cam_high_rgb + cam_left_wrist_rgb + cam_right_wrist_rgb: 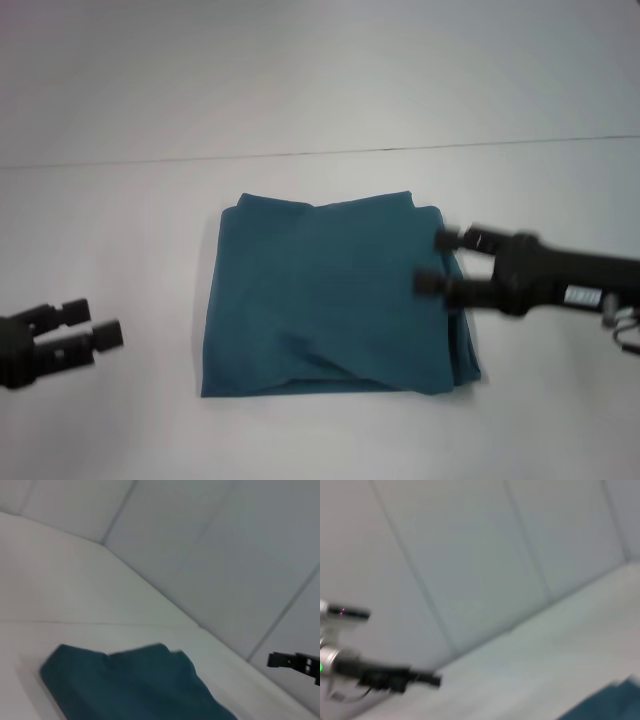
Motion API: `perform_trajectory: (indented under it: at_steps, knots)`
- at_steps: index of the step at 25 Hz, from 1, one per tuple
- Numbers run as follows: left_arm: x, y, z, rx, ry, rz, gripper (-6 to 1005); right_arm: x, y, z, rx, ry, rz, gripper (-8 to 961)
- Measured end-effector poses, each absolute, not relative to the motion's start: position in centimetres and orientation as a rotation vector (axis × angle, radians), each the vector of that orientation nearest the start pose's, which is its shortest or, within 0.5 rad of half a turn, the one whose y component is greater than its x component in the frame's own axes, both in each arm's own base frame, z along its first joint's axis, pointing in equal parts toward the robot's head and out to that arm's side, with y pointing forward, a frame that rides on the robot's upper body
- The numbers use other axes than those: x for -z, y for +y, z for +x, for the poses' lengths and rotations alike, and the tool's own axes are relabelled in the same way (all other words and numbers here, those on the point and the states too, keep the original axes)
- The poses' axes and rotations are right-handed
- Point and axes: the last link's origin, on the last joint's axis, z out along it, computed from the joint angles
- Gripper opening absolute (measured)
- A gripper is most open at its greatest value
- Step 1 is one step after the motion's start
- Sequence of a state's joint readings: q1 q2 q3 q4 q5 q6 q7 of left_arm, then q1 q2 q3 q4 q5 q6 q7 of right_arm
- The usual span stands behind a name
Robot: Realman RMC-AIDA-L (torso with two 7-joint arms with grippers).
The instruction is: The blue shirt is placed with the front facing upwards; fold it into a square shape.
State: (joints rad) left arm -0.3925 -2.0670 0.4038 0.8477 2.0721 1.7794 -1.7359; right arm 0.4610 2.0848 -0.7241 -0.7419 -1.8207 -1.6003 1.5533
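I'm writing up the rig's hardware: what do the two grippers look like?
Both grippers are matte black. The left gripper has two blocky, square-tipped fingers. The right gripper has the same fingers on a thick black body bearing a small white label, with thin cable loops near the wrist.

Both grippers are matte black; the right hand (436, 262) carries a white label.

Soft, even, shadowless light; all three views are blurred, the right wrist view most.
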Motion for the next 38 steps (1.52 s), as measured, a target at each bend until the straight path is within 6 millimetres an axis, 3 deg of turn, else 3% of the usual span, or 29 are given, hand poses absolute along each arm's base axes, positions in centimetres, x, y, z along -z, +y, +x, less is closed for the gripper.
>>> perform_trajectory:
  at_steps: [6, 8, 15, 28, 38]
  knots:
    - [-5.0, 27.0, -30.7, 0.750, -0.999, -2.643, 933, 1.9, 30.3, 25.2, -0.762, 0.930, -2.854, 946]
    - [-3.7, 26.5, -30.9, 0.689, -1.034, -2.688, 933, 2.3, 29.9, 25.3, -0.760, 0.955, -2.869, 946]
    - [-2.8, 26.0, -31.4, 0.675, -1.084, -2.687, 934, 4.6, 28.2, 25.7, -0.758, 1.101, -2.924, 946]
    - [-1.7, 24.1, -31.7, 0.631, -1.199, -2.759, 934, 6.0, 28.2, 25.8, -0.709, 1.154, -2.922, 946]
    - [-1.3, 24.9, -31.2, 0.656, -1.193, -2.737, 933, 6.3, 28.1, 25.7, -0.703, 1.167, -2.933, 946]
